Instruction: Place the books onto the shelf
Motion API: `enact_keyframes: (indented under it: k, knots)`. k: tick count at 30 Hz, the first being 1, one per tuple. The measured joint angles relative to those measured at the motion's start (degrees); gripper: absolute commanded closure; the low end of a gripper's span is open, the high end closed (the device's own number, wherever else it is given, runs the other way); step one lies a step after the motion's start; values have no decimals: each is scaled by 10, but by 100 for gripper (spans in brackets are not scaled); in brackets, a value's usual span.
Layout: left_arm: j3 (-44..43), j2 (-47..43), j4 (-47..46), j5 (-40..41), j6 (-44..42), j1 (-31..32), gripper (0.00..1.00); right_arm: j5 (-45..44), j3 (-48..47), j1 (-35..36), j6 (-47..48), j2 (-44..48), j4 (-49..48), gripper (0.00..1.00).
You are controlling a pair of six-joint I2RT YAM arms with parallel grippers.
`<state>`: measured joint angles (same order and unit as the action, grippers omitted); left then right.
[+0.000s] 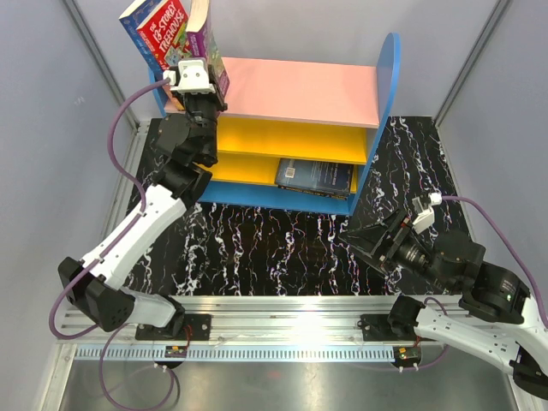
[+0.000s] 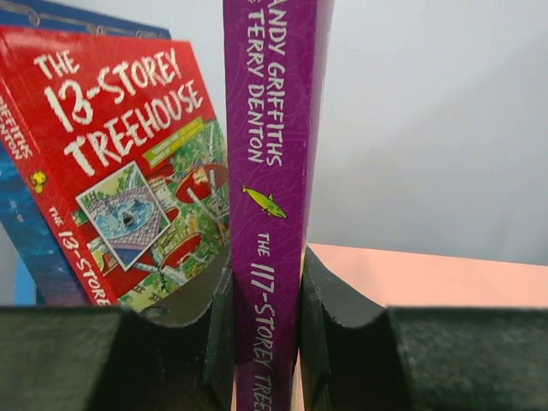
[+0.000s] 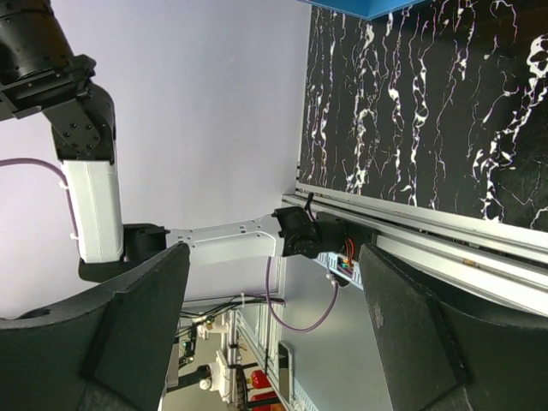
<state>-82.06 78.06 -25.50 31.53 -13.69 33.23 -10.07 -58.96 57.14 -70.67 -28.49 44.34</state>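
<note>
The shelf (image 1: pixel 300 90) stands at the back of the table, with a pink top board (image 2: pixel 428 278). My left gripper (image 1: pixel 205 67) (image 2: pixel 265 334) is shut on the spine of an upright purple "117-Storey Treehouse" book (image 1: pixel 204 38) (image 2: pixel 274 128) at the left end of that board. To its left, a red "13-Storey Treehouse" book (image 1: pixel 163 30) (image 2: pixel 120 154) leans with a blue book (image 2: pixel 26 231) behind it. A dark blue book (image 1: pixel 313 175) lies flat on the bottom board. My right gripper (image 1: pixel 361 235) (image 3: pixel 274 325) is open and empty, high over the table at the right.
A black marbled mat (image 1: pixel 257 248) covers the table in front of the shelf. A metal rail (image 1: pixel 282 312) runs along the near edge with both arm bases. Grey walls close in left, right and behind. The left arm (image 3: pixel 94 197) shows in the right wrist view.
</note>
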Motion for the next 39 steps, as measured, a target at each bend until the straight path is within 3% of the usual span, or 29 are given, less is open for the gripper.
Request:
enact_keyframes:
  k: [11, 23, 24, 25, 29, 39]
  knots:
    - [7, -3, 6, 11, 49, -39, 57, 0, 3, 0, -8, 10, -2, 15]
    - [7, -23, 34, 13, 60, -48, 48, 0, 23, 0, -18, 18, -12, 16]
    - [7, -24, 34, 13, 60, -48, 32, 0, 26, 0, -19, 21, -13, 16]
    - [7, -24, 34, 12, 58, -48, 22, 0, 29, 0, -21, 23, -14, 16]
    - [0, -26, 41, 8, 63, -43, 1, 0, 36, 0, -25, 32, -16, 16]
    - [-16, -29, 60, 11, 66, -41, 1, -2, 39, 0, -30, 43, -16, 16]
